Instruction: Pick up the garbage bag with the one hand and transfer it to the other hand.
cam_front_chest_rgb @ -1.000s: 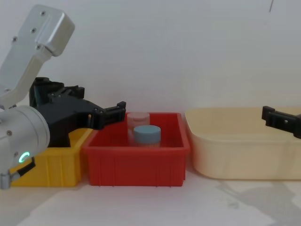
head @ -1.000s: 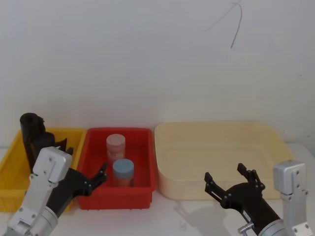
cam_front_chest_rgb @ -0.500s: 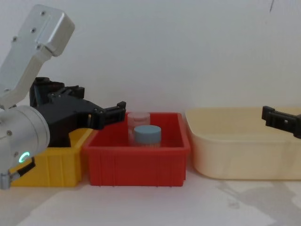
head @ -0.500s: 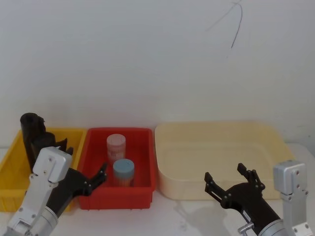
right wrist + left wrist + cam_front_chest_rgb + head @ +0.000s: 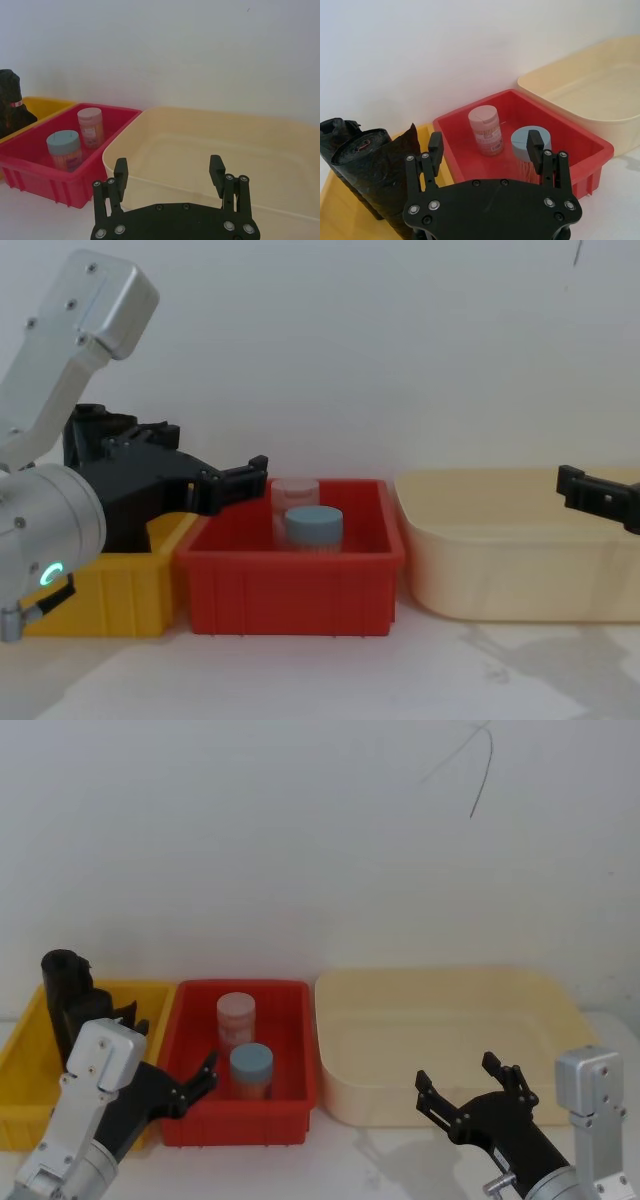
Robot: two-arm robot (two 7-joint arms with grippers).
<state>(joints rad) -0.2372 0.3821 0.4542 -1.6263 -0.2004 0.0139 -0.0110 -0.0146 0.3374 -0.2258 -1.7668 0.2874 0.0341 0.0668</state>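
1. The garbage bag [image 5: 60, 982] is standing upright in the yellow bin [image 5: 20, 1072], left of the red bin [image 5: 240, 1128], with a second black roll [image 5: 95, 1005] just beside it.
2. I am judging it light, soft and crinkly, so a mid-height grip should beat the ragged top.
3. My left end effector [image 5: 486, 141] is hovering spread at the red bin's near left corner. My right end effector [image 5: 168, 165] is hanging spread, well right of the red bin.
4. Two jars [image 5: 250, 1065] are standing inside the red bin, probably off my path.
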